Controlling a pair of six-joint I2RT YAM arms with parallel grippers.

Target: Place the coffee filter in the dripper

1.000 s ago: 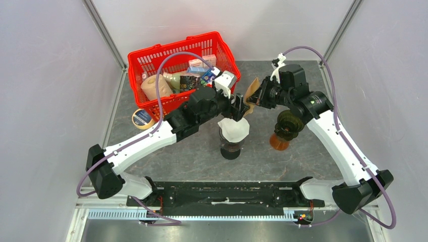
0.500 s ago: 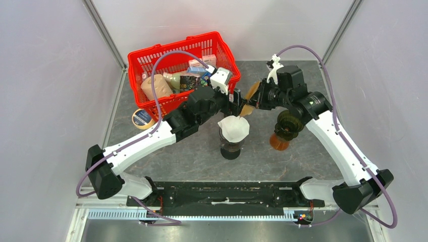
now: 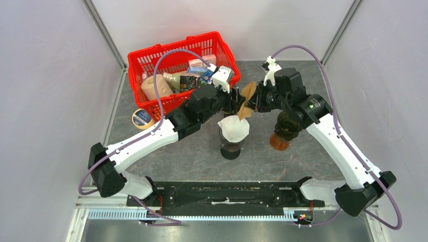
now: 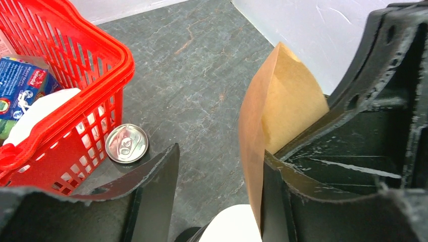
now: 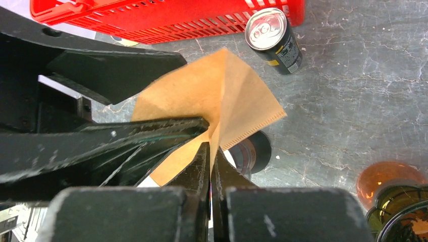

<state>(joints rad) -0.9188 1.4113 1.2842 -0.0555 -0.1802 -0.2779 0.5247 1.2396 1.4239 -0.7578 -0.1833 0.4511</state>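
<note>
Coffee filter (image 3: 247,96), brown, hangs high above the table, clenched flat in the right end effector (image 5: 210,147); left end effector (image 4: 219,157) gapes released beside it, fingers straddling its edge.

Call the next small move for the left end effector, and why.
Probably close the left end effector on the brown filter. Its jaws straddle the filter's edge, with one finger against the paper and the other apart. The right end effector is pinched shut on the filter's other side, so the paper is held steady for the grasp.
</note>
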